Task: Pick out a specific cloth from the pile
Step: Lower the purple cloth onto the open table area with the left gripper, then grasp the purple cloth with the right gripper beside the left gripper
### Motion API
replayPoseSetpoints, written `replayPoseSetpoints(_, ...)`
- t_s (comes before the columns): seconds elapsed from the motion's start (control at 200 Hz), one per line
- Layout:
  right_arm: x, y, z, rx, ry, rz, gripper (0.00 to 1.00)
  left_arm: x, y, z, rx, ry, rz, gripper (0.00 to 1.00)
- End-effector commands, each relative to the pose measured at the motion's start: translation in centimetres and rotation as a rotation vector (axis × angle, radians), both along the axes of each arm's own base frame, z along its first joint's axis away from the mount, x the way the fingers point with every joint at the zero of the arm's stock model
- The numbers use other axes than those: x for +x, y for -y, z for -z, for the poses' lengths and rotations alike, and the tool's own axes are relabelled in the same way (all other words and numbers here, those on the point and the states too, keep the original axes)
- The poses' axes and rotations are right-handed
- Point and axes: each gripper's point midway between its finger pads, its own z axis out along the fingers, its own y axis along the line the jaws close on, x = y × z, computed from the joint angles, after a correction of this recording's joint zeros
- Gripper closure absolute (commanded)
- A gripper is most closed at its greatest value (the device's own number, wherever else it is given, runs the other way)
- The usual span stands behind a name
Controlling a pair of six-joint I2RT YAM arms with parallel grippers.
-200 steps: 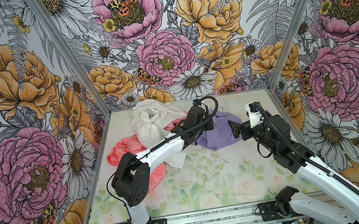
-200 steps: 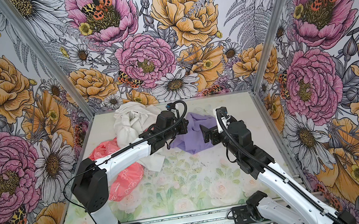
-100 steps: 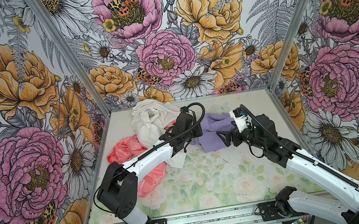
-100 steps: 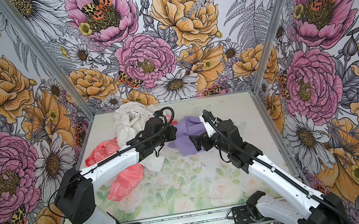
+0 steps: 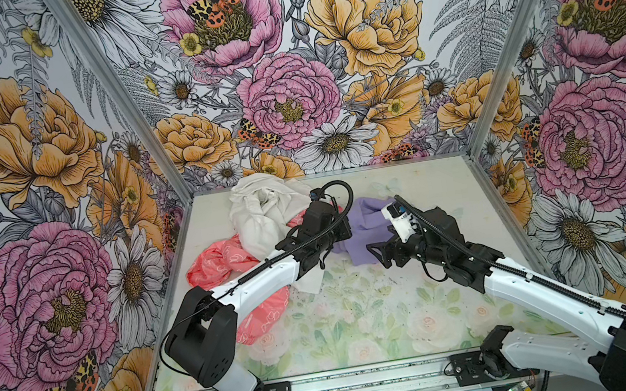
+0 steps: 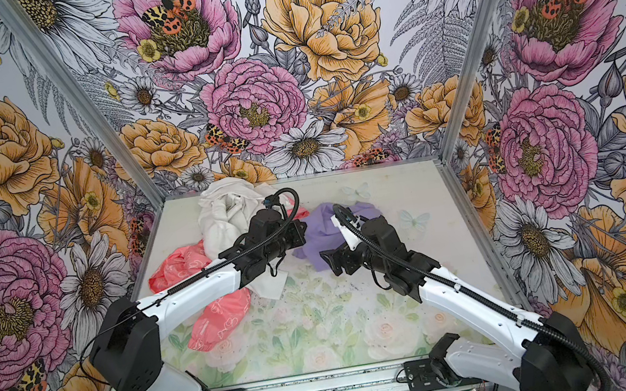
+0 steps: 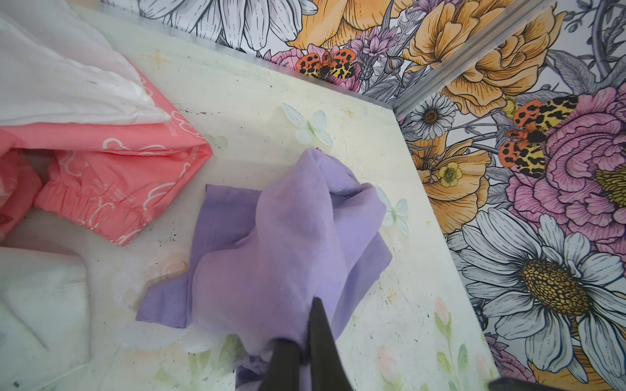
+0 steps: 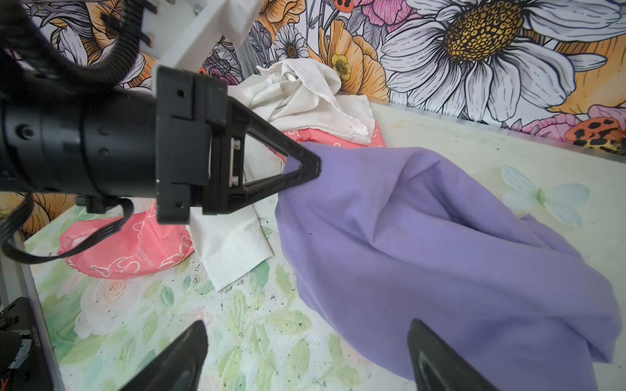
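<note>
While in the left claw (image 8: 313,166), cloth (image 8: 423,237) lengthwise toward back-right corner (image 5: 465,155).

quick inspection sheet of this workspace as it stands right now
surface: floral-print table, dark specks scattered across it
job's things: lavender cloth lies to the right of the pile, one end lifted and the rest on the table; the pile is a white shirt lying over a coral-pink printed cloth
clutter: nothing seen
claws: left claw shut on the lavender cloth's edge; right claw open, low by the cloth, holding nothing
cables: black conduit loops over the left wrist
surroundings: flower-patterned walls on three sides, metal rail along the front
</note>
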Motion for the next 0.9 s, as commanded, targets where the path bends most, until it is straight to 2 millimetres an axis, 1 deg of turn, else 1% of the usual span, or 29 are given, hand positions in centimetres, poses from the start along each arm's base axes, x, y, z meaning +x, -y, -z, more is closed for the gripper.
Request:
replayPoseSetpoints(0.0, 1.1, -0.5, -0.9, 0.079, 0.054, 0.033, 0.13, -0.2, 0.0, -3.1, -0.053, 0.083, -0.002, 1.0)
replayPoseSetpoints(0.075, 1.7, -0.8, -0.9, 0.117, 0.06, 0.044, 0.13, -0.5, 0.2, -3.4, -0.064, 0.092, 0.011, 1.0)
replayPoseSetpoints(0.195, 2.8, -1.0, 0.0, 0.118, 0.031, 0.059, 0.12, -1.2, 0.6, -4.0, -0.079, 0.119, 0.052, 1.0)
replayPoseSetpoints(0.26, 3.4, -0.9, 0.4, 0.117, 0.019, 0.067, 0.12, -1.6, 0.7, -4.5, -0.087, 0.151, 0.084, 1.0)
replayPoseSetpoints(0.4, 4.7, 0.0, 0.9, 0.127, 0.0, 0.084, 0.12, -2.0, 0.4, -5.3, -0.106, 0.2, 0.101, 1.0)
replayPoseSetpoints(0.53, 5.6, 0.6, 1.3, 0.15, -0.021, 0.1, 0.12, -2.2, 0.5, -5.4, -0.111, 0.208, 0.115, 1.0)
replayPoseSetpoints(0.601, 6.1, 0.7, 1.3, 0.182, -0.03, 0.103, 0.14, -2.2, 0.4, -5.3, -0.109, 0.21, 0.116, 1.0)
replayPoseSetpoints(0.731, 6.7, 0.3, 1.2, 0.232, -0.045, 0.093, 0.19, -2.1, 0.3, -5.4, -0.116, 0.214, 0.116, 1.0)
replayPoseSetpoints(0.896, 7.4, -0.4, 1.4, 0.236, -0.056, 0.074, 0.2, -2.3, 0.6, -5.6, -0.129, 0.217, 0.132, 1.0)
